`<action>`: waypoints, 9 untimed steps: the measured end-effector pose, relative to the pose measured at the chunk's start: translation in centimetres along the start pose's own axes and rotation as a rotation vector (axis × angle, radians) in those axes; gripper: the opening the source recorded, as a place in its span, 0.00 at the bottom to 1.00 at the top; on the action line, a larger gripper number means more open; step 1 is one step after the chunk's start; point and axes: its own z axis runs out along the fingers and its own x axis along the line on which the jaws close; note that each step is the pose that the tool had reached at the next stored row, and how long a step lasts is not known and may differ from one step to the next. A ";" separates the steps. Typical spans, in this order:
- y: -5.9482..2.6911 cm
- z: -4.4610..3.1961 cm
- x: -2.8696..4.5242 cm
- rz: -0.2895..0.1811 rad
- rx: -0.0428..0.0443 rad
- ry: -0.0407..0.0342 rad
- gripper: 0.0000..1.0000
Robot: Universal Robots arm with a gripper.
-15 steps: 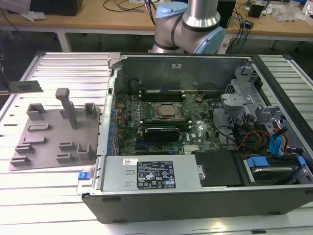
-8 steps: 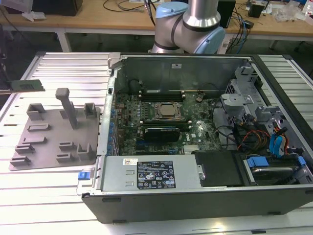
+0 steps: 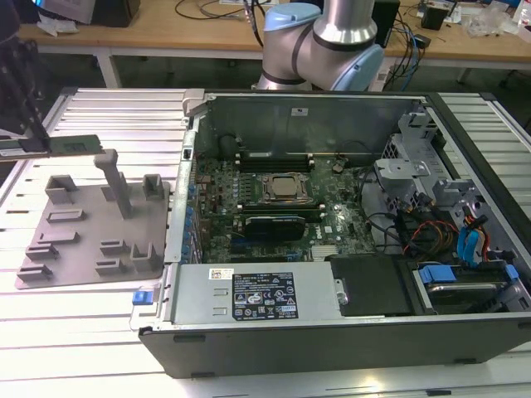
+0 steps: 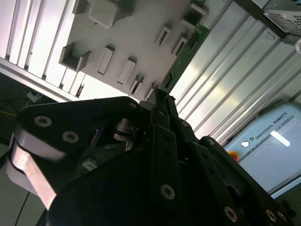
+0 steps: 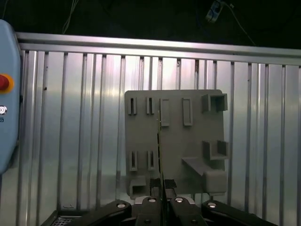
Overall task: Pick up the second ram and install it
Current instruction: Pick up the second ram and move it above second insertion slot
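The tool (image 5: 161,186) is clamped near the middle of the second ram (image 4: 186,55), its jaws closed against the stick's flat faces. The stick juts out to both sides of the tool, long axis level, with one end toward the open computer case (image 3: 332,348). Below the tool lies the grey holder plate (image 5: 178,136) on the ribbed worktop (image 3: 83,332). The plate's tall post (image 3: 114,178) stands just under the ram's case-side end, with the case beyond it.

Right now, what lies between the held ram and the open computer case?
In the exterior view, the grey holder plate with its tall post lies between the second ram and the computer case.
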 end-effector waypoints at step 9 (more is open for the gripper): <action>-3.34 -0.15 0.12 0.000 0.0000 0.0002 0.11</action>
